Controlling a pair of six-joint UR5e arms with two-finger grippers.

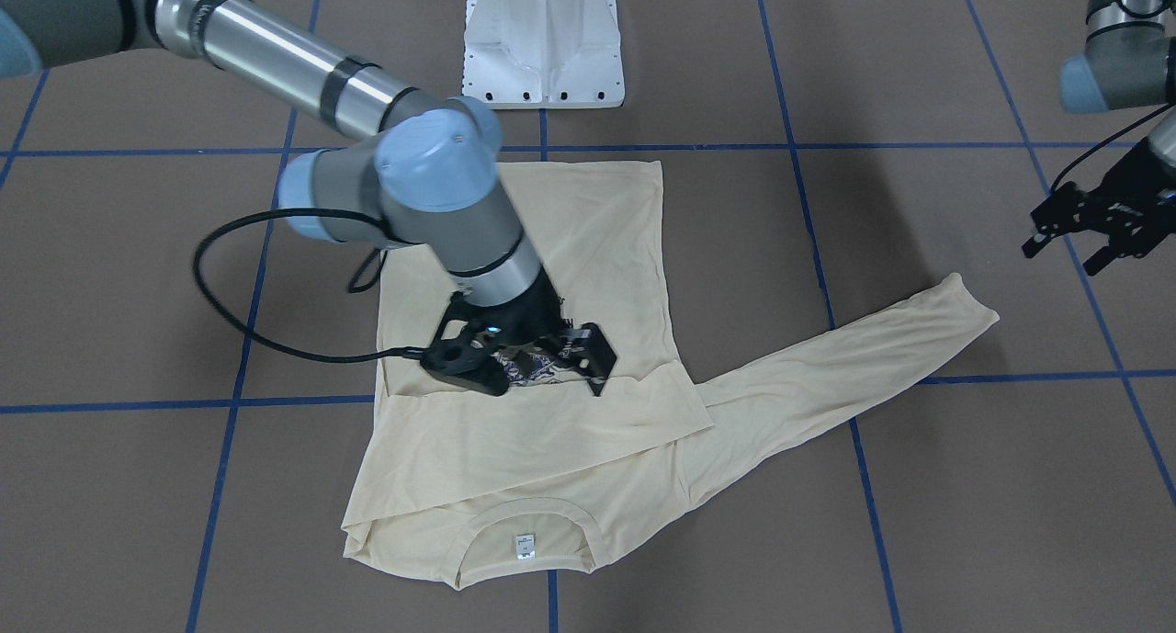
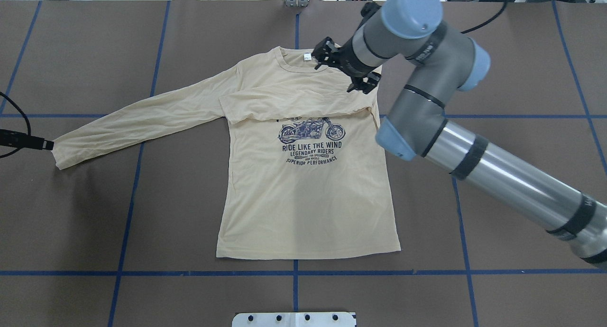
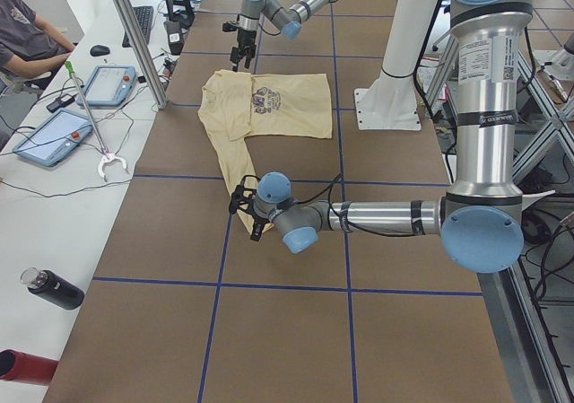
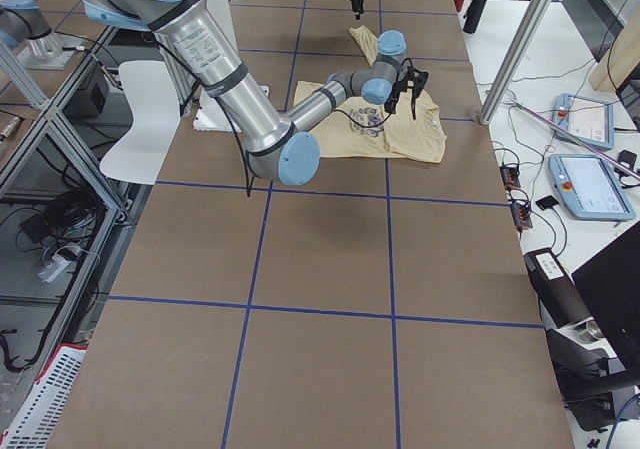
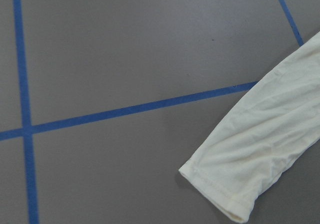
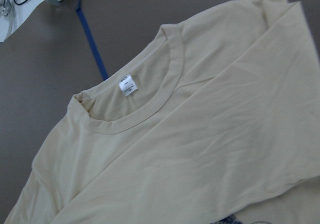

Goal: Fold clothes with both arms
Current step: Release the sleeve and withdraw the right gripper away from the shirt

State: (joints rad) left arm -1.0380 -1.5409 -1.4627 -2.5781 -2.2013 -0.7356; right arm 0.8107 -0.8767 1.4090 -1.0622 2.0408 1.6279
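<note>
The T-shirt (image 2: 303,208), pale yellow with long sleeves, lies flat on the brown counter (image 2: 521,80), front side up, its hem toward the robot and its collar (image 6: 170,79) toward the far edge. A small white neck tag (image 6: 128,86) shows inside the ribbed collar. The navy motorcycle print (image 2: 310,144) sits on the chest. The sleeve on the robot's right (image 2: 284,104) is folded across the chest and covers the top edge of the print. The other sleeve (image 2: 142,120) stretches out at a slant to the robot's left, and its cuff (image 5: 220,194) rests on the counter just beside a blue tape line (image 5: 130,109).

The right end effector (image 1: 547,371) points down over the chest, at the edge of the folded sleeve near the shoulder. Its fingers are spread apart with nothing between them. The tips do not touch the fabric. The right arm (image 2: 498,175) reaches in at a slant across the shirt's side.

The left end effector (image 1: 1061,252) hangs above bare counter near the cuff of the outstretched sleeve, apart from it. Its fingers are also spread and hold nothing.

The white pedestal base (image 1: 544,40) stands at the robot's edge of the counter, near the shirt's hem.
</note>
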